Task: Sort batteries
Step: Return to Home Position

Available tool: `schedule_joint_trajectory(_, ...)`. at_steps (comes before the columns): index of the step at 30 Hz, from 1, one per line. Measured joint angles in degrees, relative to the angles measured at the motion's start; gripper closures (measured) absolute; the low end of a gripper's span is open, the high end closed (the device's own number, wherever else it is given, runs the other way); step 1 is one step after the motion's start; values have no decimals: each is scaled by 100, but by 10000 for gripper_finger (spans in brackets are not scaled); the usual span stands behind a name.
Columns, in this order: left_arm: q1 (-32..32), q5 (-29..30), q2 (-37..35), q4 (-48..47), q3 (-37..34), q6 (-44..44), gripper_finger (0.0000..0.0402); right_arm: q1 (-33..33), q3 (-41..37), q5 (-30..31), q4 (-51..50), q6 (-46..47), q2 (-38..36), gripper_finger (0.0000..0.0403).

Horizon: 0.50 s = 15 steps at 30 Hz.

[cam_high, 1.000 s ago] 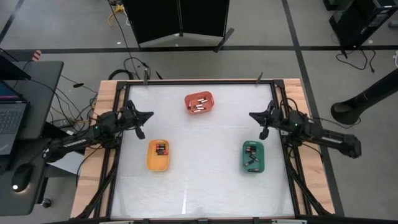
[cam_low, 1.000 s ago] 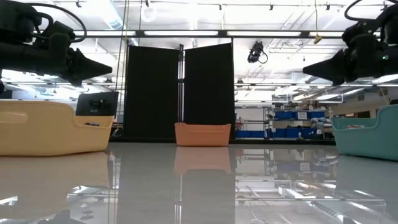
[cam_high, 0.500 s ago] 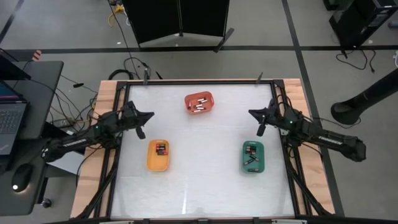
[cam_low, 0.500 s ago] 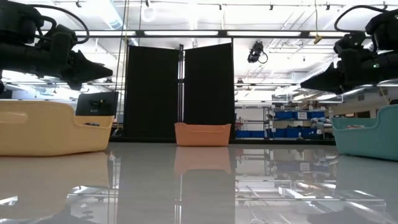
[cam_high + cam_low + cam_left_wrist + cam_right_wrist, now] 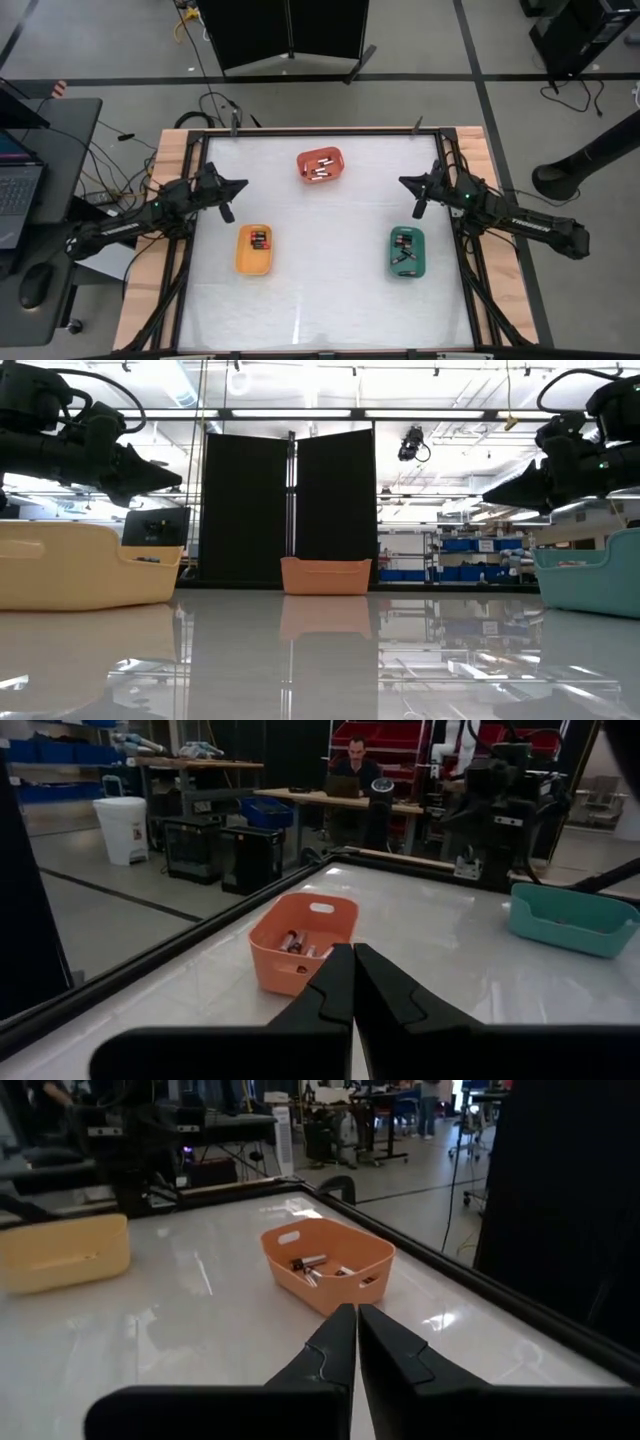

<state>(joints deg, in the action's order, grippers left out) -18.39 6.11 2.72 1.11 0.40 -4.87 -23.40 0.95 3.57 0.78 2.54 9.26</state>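
The batteries lie sorted in three trays on the white table: some in the orange tray (image 5: pixel 320 165) at the far middle, some in the yellow tray (image 5: pixel 254 249) near left, some in the green tray (image 5: pixel 406 251) near right. Batteries (image 5: pixel 297 942) show inside the orange tray in both wrist views (image 5: pixel 310 1264). My left gripper (image 5: pixel 238 186) hovers shut at the table's left edge and points toward the orange tray. At the right edge, my right gripper (image 5: pixel 404 182) also hovers shut and points the same way. Neither holds anything.
A black frame rails the table (image 5: pixel 300 300) on all sides. A desk with a laptop (image 5: pixel 15 190) stands to the left. A black screen (image 5: pixel 290 510) stands beyond the far edge. A person (image 5: pixel 352 770) sits at a bench across the room.
My right arm has swung a little toward the table's far edge, and its gripper has dipped lower and tipped slightly down. The trays and batteries have stayed in place.
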Motion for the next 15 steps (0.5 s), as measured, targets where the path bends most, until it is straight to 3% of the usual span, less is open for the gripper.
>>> schedule_joint_trajectory(6,0,-2,2,185,0,14,390,0,0,110,-52,374,2,383)
schedule_joint_trajectory(15,0,-39,2,212,0,12,390,-4,2,175,-22,-157,2,378)
